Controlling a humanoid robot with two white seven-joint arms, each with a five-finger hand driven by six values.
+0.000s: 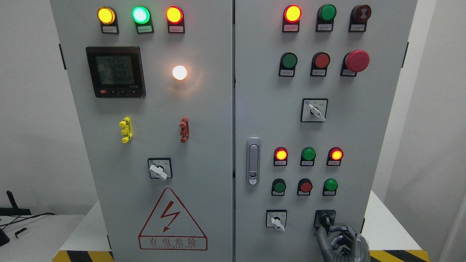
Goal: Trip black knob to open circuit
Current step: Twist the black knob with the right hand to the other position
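The black knob (325,218) sits at five o'clock on the cabinet's right door (262,109). The right hand (340,240) reaches from below, fingertips pinching its handle. Grip firmly and twist squarely, avoiding the white knob (276,219) at nine o'clock.

The grey-metal right robot hand (340,242) is cut off at the bottom edge, its wrist and arm unseen. Its fingers (336,229) cover the lower part of the small black rotary knob (325,219). Print on the black label plates (109,29) under the lamps is too small to read.
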